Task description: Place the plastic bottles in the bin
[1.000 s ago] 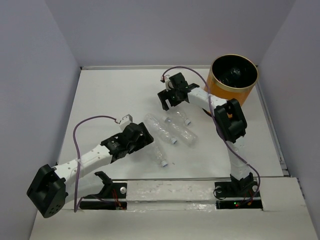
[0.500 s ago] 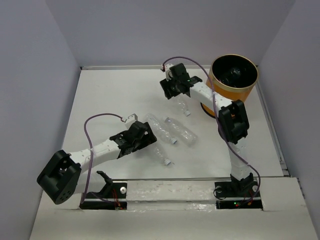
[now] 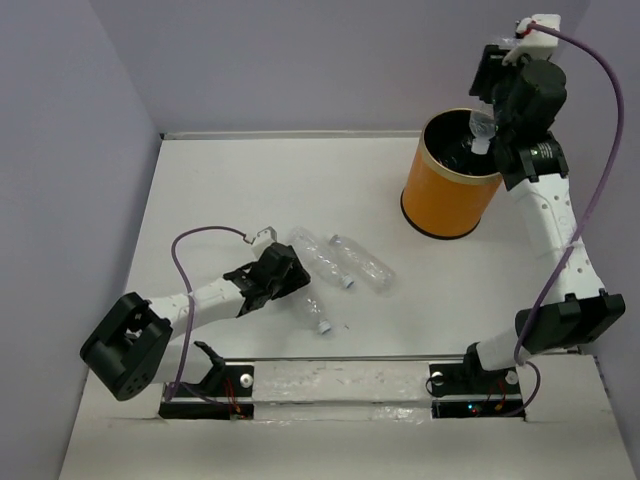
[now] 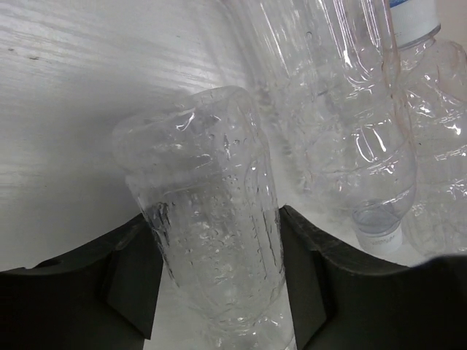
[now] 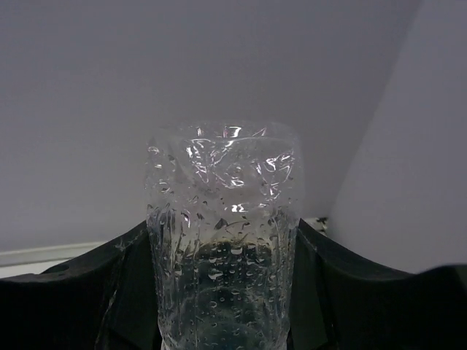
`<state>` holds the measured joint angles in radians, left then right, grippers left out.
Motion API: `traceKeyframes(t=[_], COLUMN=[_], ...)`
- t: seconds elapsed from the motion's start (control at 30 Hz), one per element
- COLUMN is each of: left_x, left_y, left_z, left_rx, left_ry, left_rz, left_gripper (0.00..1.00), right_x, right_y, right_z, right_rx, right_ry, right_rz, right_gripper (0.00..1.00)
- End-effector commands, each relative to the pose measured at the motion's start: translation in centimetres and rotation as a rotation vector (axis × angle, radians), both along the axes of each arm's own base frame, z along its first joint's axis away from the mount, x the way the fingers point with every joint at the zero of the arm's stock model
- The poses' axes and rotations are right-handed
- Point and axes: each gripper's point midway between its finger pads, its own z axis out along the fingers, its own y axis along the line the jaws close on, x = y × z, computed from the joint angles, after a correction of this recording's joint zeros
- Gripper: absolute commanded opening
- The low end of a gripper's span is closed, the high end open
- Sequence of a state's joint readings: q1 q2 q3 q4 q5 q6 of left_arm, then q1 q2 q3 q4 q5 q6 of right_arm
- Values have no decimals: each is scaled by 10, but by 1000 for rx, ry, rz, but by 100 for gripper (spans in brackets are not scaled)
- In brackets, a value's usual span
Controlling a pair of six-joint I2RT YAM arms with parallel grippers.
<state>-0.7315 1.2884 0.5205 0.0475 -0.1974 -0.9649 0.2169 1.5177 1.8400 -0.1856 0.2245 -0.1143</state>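
My right gripper (image 3: 488, 118) is raised over the orange bin (image 3: 448, 202) and is shut on a clear plastic bottle (image 3: 481, 131) that hangs above the bin's black opening. In the right wrist view that bottle (image 5: 222, 248) fills the gap between the black fingers (image 5: 120, 292). My left gripper (image 3: 297, 286) is low on the table, closing on a second bottle (image 3: 314, 314) that lies there. In the left wrist view both pads (image 4: 133, 281) are closing on this bottle's (image 4: 211, 248) sides. Two other bottles (image 3: 322, 257) (image 3: 363, 262) lie side by side just beyond it.
The white table (image 3: 220, 190) is walled in by grey panels on three sides. The bin stands at the back right, near the right wall. The arm bases sit on a strip (image 3: 340, 385) at the near edge.
The right arm has lifted its bottle from the middle of the table up over the bin. The left gripper has slid forward and is closing round the nearest bottle.
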Motion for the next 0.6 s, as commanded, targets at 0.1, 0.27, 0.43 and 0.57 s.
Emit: traceKeyframes(t=[0.1, 0.27, 0.43, 0.57], left_x=[-7, -5, 12, 35], left_y=[23, 30, 24, 13], left_z=[21, 67, 143, 208], left_rx=[29, -3, -62, -60], left_ry=[-80, -173, -348, -473], left_rz=[11, 20, 14, -8], left_gripper=[60, 60, 60, 60], right_x=[38, 49, 15, -35], right_y=[-102, -107, -81, -55], right_z=[-79, -105, -79, -56], right_rx=[180, 274, 362, 443], right_ry=[38, 76, 48, 7], right_rz=[-264, -200, -65, 68], right_gripper=[32, 76, 95, 83])
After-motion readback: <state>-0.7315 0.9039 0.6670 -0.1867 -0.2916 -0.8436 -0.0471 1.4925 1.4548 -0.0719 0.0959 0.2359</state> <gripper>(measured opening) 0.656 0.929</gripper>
